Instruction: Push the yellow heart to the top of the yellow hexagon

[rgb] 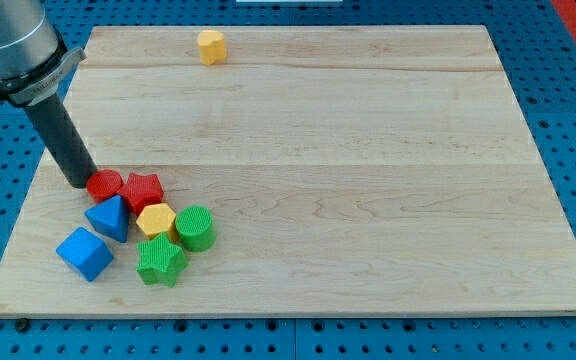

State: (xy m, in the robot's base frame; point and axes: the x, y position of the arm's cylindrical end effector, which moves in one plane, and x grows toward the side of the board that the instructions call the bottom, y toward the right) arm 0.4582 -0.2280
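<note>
The yellow heart lies near the view's top edge of the wooden board, left of centre. The yellow hexagon sits in a cluster at the view's lower left. My tip rests on the board just left of a red round block, touching or almost touching it. The tip is above and to the left of the yellow hexagon and far below and left of the yellow heart.
Around the hexagon: a red star, a blue triangle, a blue cube, a green star and a green round block. The board's left edge is close to the tip.
</note>
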